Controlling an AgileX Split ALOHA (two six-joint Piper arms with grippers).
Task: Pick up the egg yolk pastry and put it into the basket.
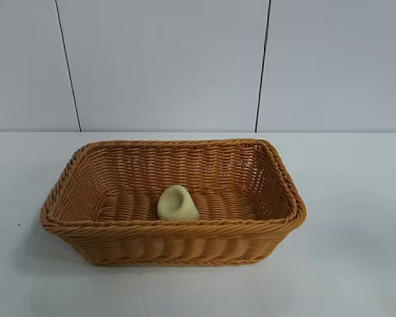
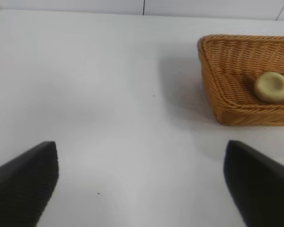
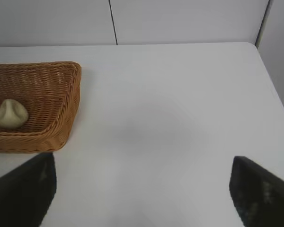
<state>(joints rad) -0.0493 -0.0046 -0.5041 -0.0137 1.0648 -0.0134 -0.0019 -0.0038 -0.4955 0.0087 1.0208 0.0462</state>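
You are looking at a bare test bench in a lab or studio, not a home or kitchen. The white worktop (image 1: 356,198) is plain and unmarked, and behind the basket (image 1: 175,254) stands a wall of pale panels (image 1: 165,59) split by thin dark seams. Apart from that one wicker basket, the setting carries no household furnishing.

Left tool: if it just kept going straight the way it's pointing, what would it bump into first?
Probably only the bare white table. The open left tool points down at it, and the basket sits off to one side.
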